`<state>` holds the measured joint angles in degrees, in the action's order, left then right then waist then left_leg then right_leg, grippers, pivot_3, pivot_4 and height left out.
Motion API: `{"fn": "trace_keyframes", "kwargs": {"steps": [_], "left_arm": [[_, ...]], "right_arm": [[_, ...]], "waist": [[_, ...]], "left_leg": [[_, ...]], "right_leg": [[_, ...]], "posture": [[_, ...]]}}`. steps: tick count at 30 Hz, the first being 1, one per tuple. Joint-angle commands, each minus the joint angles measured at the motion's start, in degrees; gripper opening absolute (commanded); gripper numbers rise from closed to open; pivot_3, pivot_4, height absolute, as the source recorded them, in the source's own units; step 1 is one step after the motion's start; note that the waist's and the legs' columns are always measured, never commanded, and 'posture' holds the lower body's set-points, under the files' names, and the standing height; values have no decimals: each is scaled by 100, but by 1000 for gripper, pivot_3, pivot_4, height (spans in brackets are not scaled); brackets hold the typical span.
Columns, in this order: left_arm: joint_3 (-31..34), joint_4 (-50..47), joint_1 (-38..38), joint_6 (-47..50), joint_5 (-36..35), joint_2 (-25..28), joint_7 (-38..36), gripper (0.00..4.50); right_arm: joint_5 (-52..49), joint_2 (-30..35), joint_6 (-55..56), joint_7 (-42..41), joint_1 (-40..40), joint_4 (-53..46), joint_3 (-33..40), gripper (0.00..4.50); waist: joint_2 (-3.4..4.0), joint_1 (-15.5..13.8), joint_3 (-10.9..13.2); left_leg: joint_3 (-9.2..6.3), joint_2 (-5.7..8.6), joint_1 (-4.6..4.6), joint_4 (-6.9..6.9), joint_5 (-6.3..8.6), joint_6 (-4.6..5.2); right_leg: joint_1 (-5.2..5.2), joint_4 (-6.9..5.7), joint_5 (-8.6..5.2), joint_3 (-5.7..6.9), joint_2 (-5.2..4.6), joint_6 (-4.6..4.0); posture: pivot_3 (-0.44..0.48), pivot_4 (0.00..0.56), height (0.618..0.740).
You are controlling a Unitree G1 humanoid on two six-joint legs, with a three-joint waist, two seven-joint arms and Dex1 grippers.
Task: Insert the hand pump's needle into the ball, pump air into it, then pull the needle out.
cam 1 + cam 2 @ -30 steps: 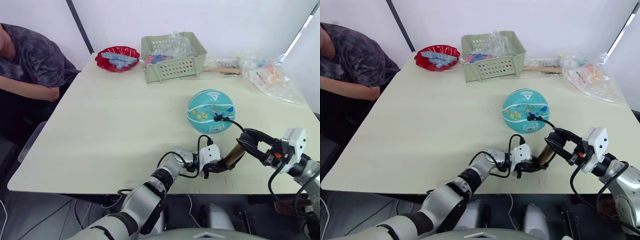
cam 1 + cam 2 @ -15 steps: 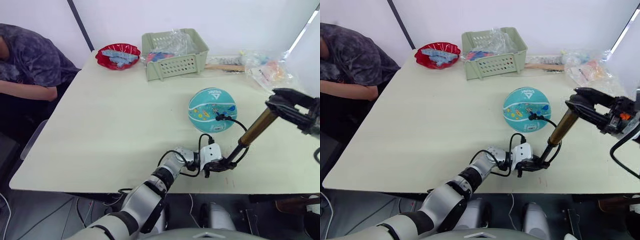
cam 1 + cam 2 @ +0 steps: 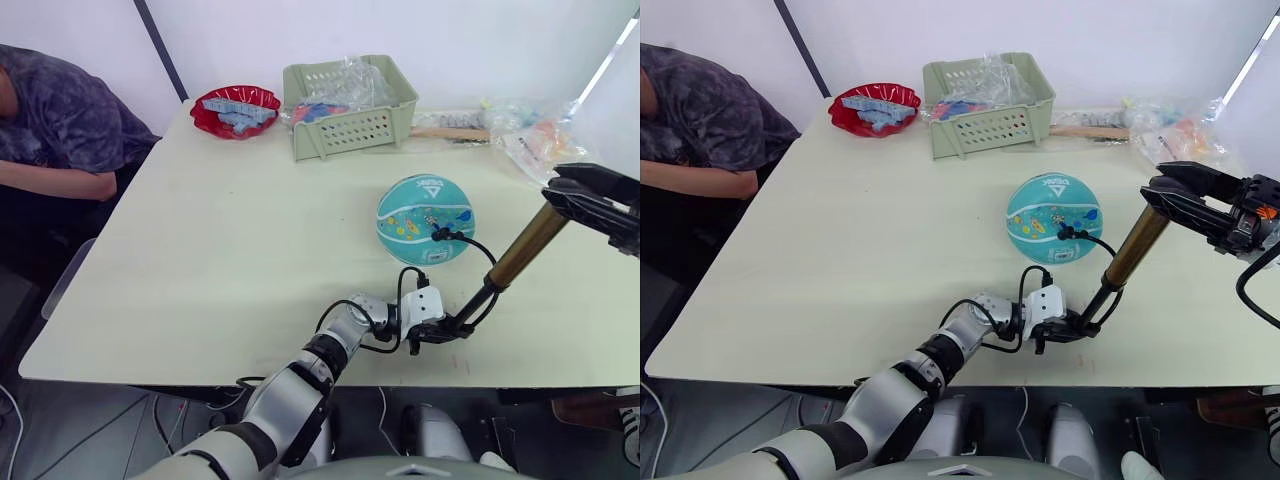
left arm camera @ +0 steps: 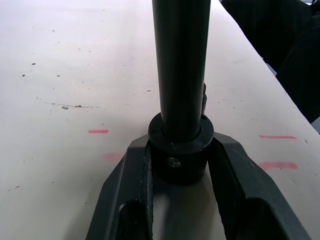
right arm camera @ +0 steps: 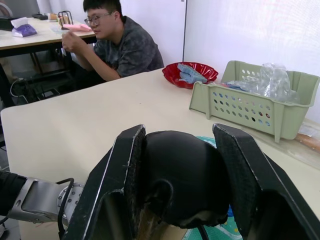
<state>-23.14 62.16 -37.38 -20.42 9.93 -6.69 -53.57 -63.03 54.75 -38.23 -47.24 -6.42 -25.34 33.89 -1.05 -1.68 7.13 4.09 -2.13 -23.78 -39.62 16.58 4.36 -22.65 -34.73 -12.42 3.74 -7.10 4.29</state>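
The teal ball (image 3: 426,220) rests on the table at the right of centre. The needle's black fitting (image 3: 438,235) sits against the ball's near side, and the thin black hose (image 3: 478,247) arcs from it down to the hand pump. The hand pump (image 3: 522,249) stands tilted, its bronze barrel drawn up high over a thin black rod. My left gripper (image 3: 446,331) is shut on the pump's black base cap (image 4: 178,150) near the table's front edge. My right gripper (image 3: 580,190) is shut on the pump's black top cap (image 5: 181,175), up and to the right of the ball.
A green basket (image 3: 346,106) with plastic-wrapped items and a red bowl (image 3: 236,110) stand at the table's far side. Plastic bags (image 3: 530,140) lie at the far right. A person in a dark shirt (image 3: 60,115) sits at the table's left side.
My right gripper has risen up and to the right with the pump's top cap, drawing the barrel out long. The left gripper stayed on the base.
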Motion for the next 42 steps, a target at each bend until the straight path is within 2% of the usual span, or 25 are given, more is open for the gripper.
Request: {"fn": "trace_keyframes", "kwargs": {"steps": [1,5,11,17,24,33,37,42], "left_arm": [[-238,599,330,400,431,326,97,1108],[-250,605,325,401,436,328,109,1108],[-263,608,312,407,444,341,111,1108],[-242,618,296,433,438,341,140,1108],[-240,631,277,421,462,335,147,1108],[-216,666,209,410,455,344,154,1108],[-237,682,222,404,476,343,107,1108],[-270,717,163,389,513,317,59,1108]], "right_arm": [[469,-150,361,-208,417,-381,67,1659],[1092,-630,812,-399,1071,-433,-435,1659],[2155,-1346,1733,-519,1529,23,-1334,1654],[3197,-1638,2760,-772,1831,739,-2132,1654],[3561,-1847,3292,-693,1856,1192,-2355,1653],[2609,-1485,2620,-286,1619,-84,-1629,1653],[1935,-1206,2095,-51,1357,-450,-1058,1653],[993,-605,1391,169,853,-503,-49,1653]], "waist": [[-5,-6,-5],[-50,9,-36],[-75,69,-74],[-91,75,-94],[-93,76,-113],[-49,67,-85],[-8,58,-40],[-4,53,-19]], "left_leg": [[0,0,0,0,0,0],[-3,-5,5,1,0,0],[-5,-9,10,1,0,0],[-5,-9,11,1,0,-1],[-6,-9,13,1,0,-2],[-6,-8,9,1,-1,-4],[-3,-2,4,1,-1,-4],[-1,0,2,0,-1,-3]], "right_leg": [[0,0,0,0,1,0],[3,-1,0,1,9,0],[5,-4,-1,1,11,0],[5,-3,-1,2,10,0],[5,-3,-1,1,5,0],[4,-2,0,2,-1,-1],[2,-2,0,2,-5,-1],[1,-1,0,2,-5,0]], "posture": [[0,150,738],[0,150,738],[0,150,738],[0,150,738],[0,150,738],[0,150,738],[0,150,738],[0,150,738]]}}
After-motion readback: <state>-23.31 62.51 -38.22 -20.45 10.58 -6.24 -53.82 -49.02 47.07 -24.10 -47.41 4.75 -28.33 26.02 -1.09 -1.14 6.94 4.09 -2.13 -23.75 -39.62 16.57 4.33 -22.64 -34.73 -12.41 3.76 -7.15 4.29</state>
